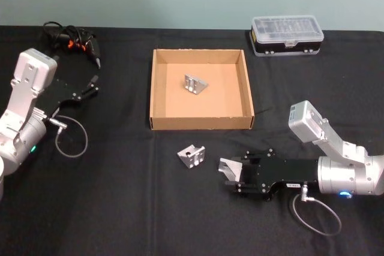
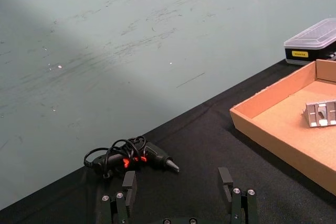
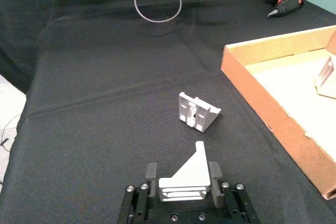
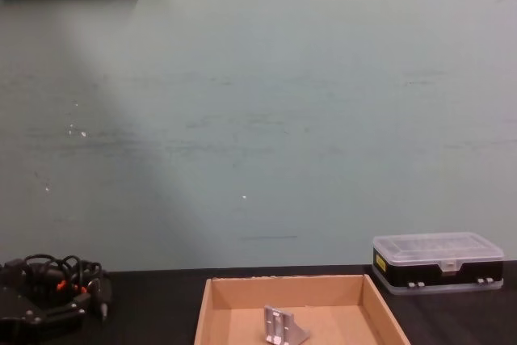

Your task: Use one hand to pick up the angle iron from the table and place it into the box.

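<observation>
My right gripper (image 1: 228, 172) lies low over the black table (image 1: 120, 202), in front of the tan box (image 1: 201, 122) and to its right. It is closing on an angle iron (image 1: 226, 165); in the right wrist view the silver bracket (image 3: 186, 179) sits between the black fingers (image 3: 151, 172). A second angle iron (image 1: 191, 156) rests on the table just left of that gripper, also visible as the loose bracket (image 3: 198, 113). Another angle iron (image 1: 195, 84) lies inside the box. My left gripper (image 1: 93, 86) is parked open at the far left.
A clear-lidded plastic case (image 1: 287, 35) stands behind the box at the right. A black glue gun with a coiled cord (image 1: 75, 40) lies at the back left, near the left gripper (image 2: 177, 177). Cables loop beside both arms.
</observation>
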You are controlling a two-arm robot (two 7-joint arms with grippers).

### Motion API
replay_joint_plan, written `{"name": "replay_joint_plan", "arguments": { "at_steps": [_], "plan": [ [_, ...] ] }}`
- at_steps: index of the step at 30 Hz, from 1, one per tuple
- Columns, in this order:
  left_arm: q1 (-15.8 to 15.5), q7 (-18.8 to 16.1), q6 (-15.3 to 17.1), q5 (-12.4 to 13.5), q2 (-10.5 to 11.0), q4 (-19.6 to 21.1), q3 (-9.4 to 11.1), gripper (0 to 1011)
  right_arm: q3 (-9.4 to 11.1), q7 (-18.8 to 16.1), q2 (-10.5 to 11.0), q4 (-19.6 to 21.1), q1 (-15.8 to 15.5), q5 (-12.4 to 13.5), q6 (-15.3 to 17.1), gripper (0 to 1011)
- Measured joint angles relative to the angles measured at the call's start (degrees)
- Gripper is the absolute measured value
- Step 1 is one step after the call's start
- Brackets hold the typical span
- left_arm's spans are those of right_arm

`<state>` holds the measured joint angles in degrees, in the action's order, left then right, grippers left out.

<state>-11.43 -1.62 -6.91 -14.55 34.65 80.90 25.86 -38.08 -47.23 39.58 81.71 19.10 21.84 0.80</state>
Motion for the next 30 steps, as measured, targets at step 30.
{"name": "replay_joint_plan", "arguments": {
  "at_steps": [30],
  "plan": [
    [0.0,0.0,0.0,0.0,0.0,0.0,0.0,1011,1.66,-0.2,0.12,1.63,0.08,2.08,-0.81,530]
  ]
}}
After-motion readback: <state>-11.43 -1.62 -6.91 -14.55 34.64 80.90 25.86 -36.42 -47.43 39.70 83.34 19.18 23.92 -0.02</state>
